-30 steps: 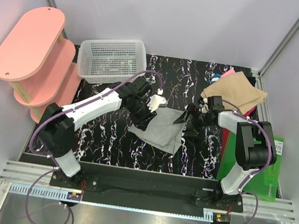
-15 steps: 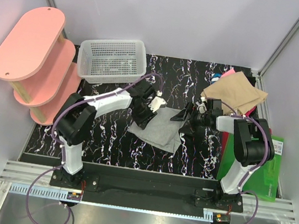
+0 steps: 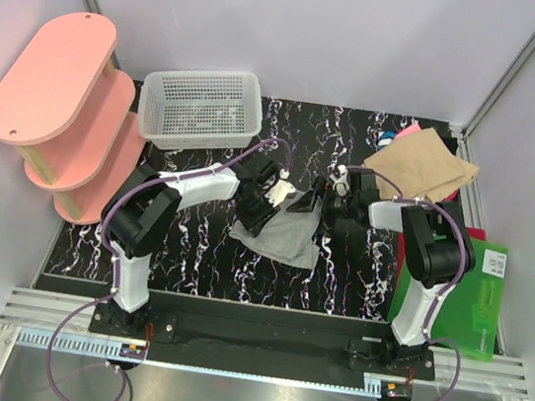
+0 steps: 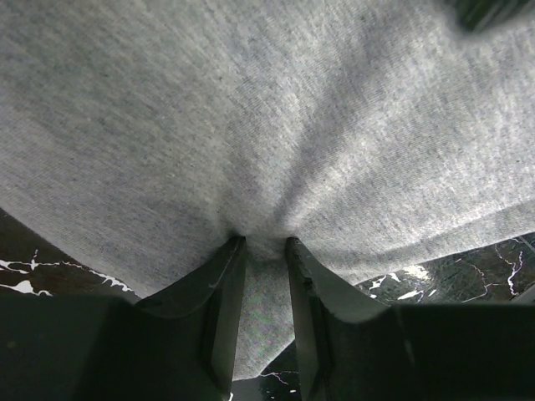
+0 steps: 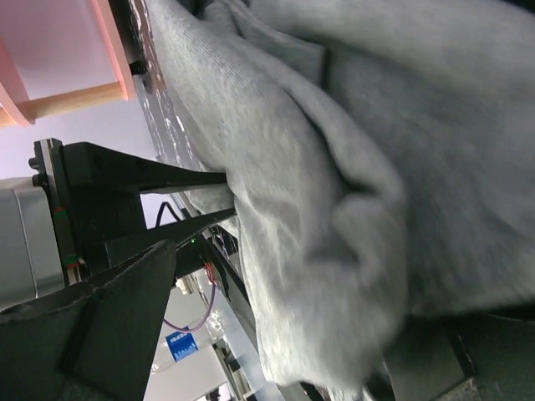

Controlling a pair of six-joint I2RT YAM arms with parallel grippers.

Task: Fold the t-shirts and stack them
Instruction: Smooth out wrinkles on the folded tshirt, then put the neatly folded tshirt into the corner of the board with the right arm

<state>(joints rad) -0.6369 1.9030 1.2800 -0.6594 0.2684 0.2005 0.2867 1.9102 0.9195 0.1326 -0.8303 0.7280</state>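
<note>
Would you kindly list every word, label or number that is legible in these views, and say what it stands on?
Nothing is legible.
The white label on the flat green board: print too small to read.
The small blue tag in the right wrist view's background: blurred, unreadable.

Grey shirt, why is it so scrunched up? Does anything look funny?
The grey shirt is bunched, not flat: the left pincer pinches a fold, so creases fan out. The tan shirt lies crooked at the far right.
</note>
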